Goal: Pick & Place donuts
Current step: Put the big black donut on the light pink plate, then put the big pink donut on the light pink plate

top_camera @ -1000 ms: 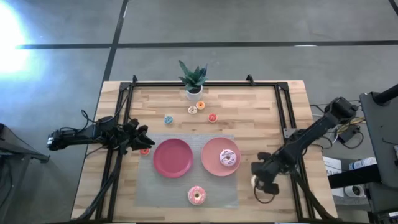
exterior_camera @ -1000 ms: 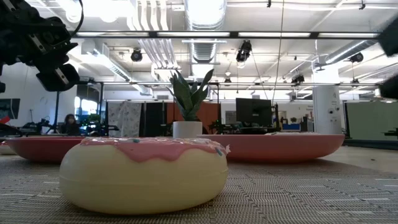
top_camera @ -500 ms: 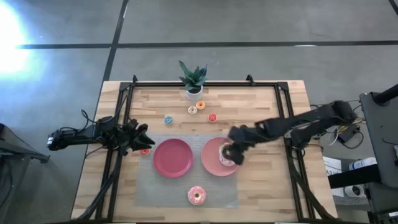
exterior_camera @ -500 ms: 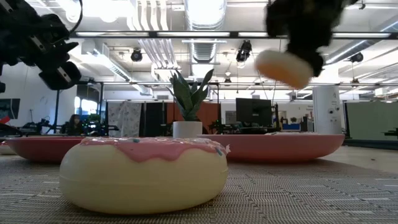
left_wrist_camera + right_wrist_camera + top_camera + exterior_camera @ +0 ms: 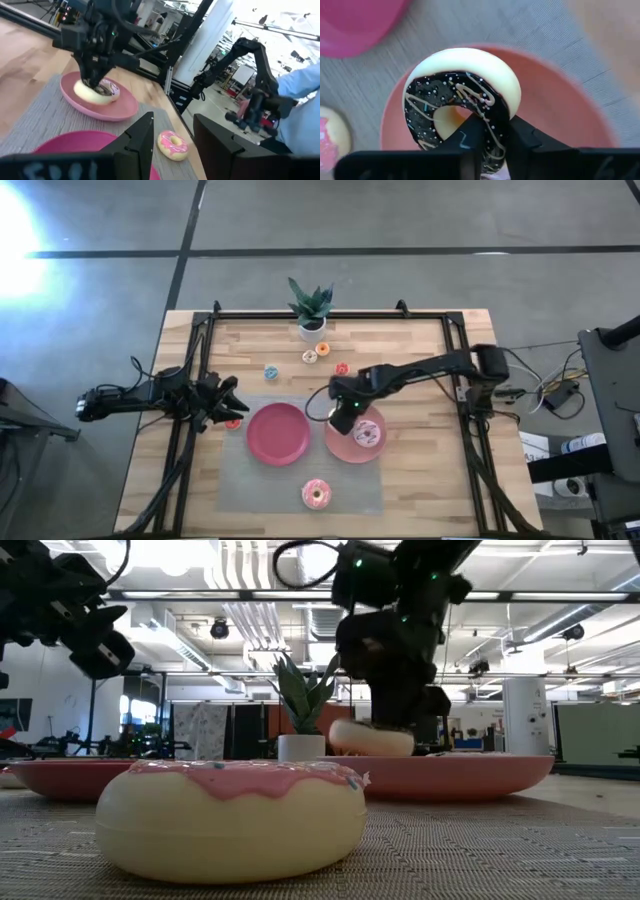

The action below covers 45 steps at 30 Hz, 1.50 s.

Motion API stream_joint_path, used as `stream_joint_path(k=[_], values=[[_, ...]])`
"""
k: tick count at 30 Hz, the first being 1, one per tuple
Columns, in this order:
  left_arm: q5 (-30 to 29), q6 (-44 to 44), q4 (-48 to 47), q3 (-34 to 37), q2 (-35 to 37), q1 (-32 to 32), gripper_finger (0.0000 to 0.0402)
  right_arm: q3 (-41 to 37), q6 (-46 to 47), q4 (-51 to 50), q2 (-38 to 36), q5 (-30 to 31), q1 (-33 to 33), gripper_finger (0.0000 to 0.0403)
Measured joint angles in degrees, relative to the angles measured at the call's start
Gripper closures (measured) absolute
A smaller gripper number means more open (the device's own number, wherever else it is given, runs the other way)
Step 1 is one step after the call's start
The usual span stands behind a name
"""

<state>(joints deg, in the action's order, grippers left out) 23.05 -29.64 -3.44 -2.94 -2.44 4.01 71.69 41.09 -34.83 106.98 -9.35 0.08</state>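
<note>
My right gripper (image 5: 343, 415) hangs over the right pink plate (image 5: 335, 442), shut on the chocolate-iced donut (image 5: 462, 102). The pale lilac donut (image 5: 368, 435) lies flat on that same plate. The pink donut (image 5: 317, 494) lies flat on the grey mat, near the table's near edge. Blue (image 5: 271, 370), cream (image 5: 310, 357), orange (image 5: 323, 350) and red (image 5: 341, 368) tiny donuts lie on the wood by the far edge. My left gripper (image 5: 222, 405) waits open at the table's left side, touching nothing. My right gripper pinches the chocolate donut's ring wall (image 5: 496, 117), one finger (image 5: 470, 137) in the hole and the other (image 5: 520, 137) outside. The fingers come from above, pointing down. The donut (image 5: 372, 737) sits roughly level at the plate's rim height; whether it touches the plate I cannot tell.
The left pink plate (image 5: 278, 433) lies on the grey mat (image 5: 235, 480). A potted plant (image 5: 311, 308) stands at the far edge. A small orange-red thing (image 5: 232, 423) lies by my left gripper. A black frame (image 5: 455, 360) runs along the table's sides.
My right arm has swung from the table's right near corner toward the left, over the right plate, carrying the chocolate donut. It has come down, and the donut has dropped from high in the air to the plate's rim height.
</note>
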Motion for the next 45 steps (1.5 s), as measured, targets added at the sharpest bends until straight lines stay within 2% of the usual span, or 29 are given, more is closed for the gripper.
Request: stream_joint_path(k=[4, 8, 12, 14, 19, 23, 26, 28, 31, 36, 40, 42, 45], values=[[0.0, -3.4, 0.0, 0.0, 0.0, 0.0, 0.0289, 1.6, 0.8, -4.4, 2.4, -0.9, 0.6, 0.0315], [0.0, -6.1, 0.0, 0.0, 0.0, 0.0, 0.0289, 2.1, 1.9, -6.2, 1.8, 0.5, 1.2, 0.0291], [-0.2, -6.9, 0.6, 0.1, 0.0, 0.0, 0.0289, 2.1, 0.7, -8.2, -0.9, 5.3, 1.0, 0.0267], [-0.2, -11.0, 1.7, 0.3, 0.0, 0.0, 0.0289, 2.1, -1.0, -8.9, -1.9, 7.0, 0.7, 0.0252], [-0.6, -28.3, 4.1, 0.3, 0.0, 0.0, 0.0289, 1.5, -3.9, -9.2, -1.5, 6.5, 0.7, 0.0207], [-3.4, -29.7, 4.9, 0.3, 0.0, 0.0, 0.0289, 1.2, -3.9, -9.6, -0.1, 6.6, 0.7, 0.0175], [-8.2, -30.9, 5.8, 0.4, 0.0, 0.0, 0.0289, 2.2, -3.7, -9.5, -1.5, 9.9, 1.1, 0.0159], [-11.6, -31.8, 6.9, 0.3, 0.0, 0.0, 0.0289, 3.4, -3.3, -9.6, -3.2, 12.2, 1.9, 0.0153], [-11.6, -32.1, 8.8, -0.6, -0.1, -0.2, 0.0289, 4.8, -3.8, -9.6, -5.8, 15.8, 3.4, 0.015], [-9.0, -31.9, 9.5, -3.3, -2.3, -0.4, 0.0289, 6.0, -1.9, -10.9, -7.2, 16.3, 5.3, 0.015], [-11.2, -29.9, 10.5, -5.1, -5.8, -0.5, 0.0289, 6.0, 2.4, -12.9, -7.2, 16.9, 7.4, 0.0155], [-10.4, -30.5, 17.2, -5.3, -8.2, -0.4, 0.0289, 6.0, 4.7, -13.1, -7.5, 17.6, 8.9, 0.0159], [-5.7, -32.1, 32.5, -5.2, -12.9, -0.6, 0.0289, 6.0, 9.7, -15.2, -8.5, 18.6, 10.6, 0.0165]])
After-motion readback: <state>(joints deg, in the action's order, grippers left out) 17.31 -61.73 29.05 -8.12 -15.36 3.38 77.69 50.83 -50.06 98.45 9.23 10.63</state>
